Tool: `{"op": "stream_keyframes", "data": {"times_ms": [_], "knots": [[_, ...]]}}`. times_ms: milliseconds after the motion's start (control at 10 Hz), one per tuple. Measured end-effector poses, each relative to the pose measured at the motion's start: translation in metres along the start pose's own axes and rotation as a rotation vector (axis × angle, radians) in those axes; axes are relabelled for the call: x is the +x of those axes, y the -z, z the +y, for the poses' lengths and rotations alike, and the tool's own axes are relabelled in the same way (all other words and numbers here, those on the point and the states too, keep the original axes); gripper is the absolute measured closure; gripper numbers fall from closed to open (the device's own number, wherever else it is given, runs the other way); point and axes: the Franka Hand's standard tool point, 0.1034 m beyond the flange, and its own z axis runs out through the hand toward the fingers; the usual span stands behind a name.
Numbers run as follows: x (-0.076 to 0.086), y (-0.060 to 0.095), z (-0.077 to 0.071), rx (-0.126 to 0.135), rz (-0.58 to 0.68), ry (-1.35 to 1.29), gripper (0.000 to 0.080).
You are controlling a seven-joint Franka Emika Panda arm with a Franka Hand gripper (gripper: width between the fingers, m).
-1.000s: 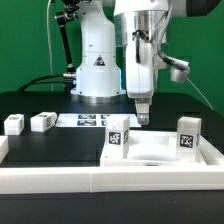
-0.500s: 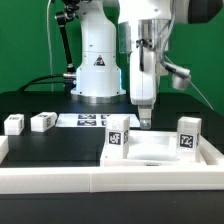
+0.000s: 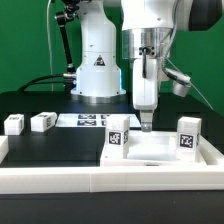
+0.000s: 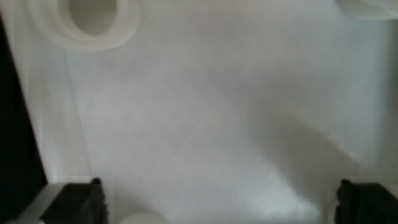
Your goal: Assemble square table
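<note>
The square table's white slab (image 3: 150, 150) lies at the exterior view's right, against the white wall. Two tagged white legs stand upright on it, one at its left corner (image 3: 118, 136) and one at its right corner (image 3: 188, 136). Two more tagged legs (image 3: 13, 124) (image 3: 42, 121) lie loose on the black table at the exterior view's left. My gripper (image 3: 146, 123) points straight down over the slab's back edge, between the standing legs. In the wrist view the slab (image 4: 214, 110) fills the picture, with a round socket (image 4: 98, 20) in it. The gripper (image 4: 221, 203) is open and holds nothing.
The marker board (image 3: 90, 121) lies flat in front of the robot's base (image 3: 97, 70). A long white wall (image 3: 60, 178) runs along the front, with a side piece (image 3: 212, 148) at the exterior view's right. Cables trail behind the base.
The arm has shifted a little toward the exterior view's right above the slab and the wrist has turned. The gripper stays open. The legs and the slab have not moved.
</note>
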Motion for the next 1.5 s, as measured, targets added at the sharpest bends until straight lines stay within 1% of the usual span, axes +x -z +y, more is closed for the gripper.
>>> {"op": "stream_keyframes", "data": {"times_ms": [300, 500, 600, 700, 900, 1200, 1500], "knots": [[0.0, -0.001, 0.003, -0.003, 0.002, 0.005, 0.0151], [0.001, -0.01, 0.021, -0.027, 0.015, 0.017, 0.0151], [0.003, -0.014, 0.031, -0.032, 0.024, 0.019, 0.0151], [0.003, -0.017, 0.039, -0.044, 0.03, 0.024, 0.0151], [0.007, -0.023, 0.052, -0.057, 0.044, 0.034, 0.0151], [0.007, -0.041, 0.06, -0.079, 0.072, 0.054, 0.0151], [0.01, -0.046, 0.062, -0.087, 0.081, 0.058, 0.0151]]}}
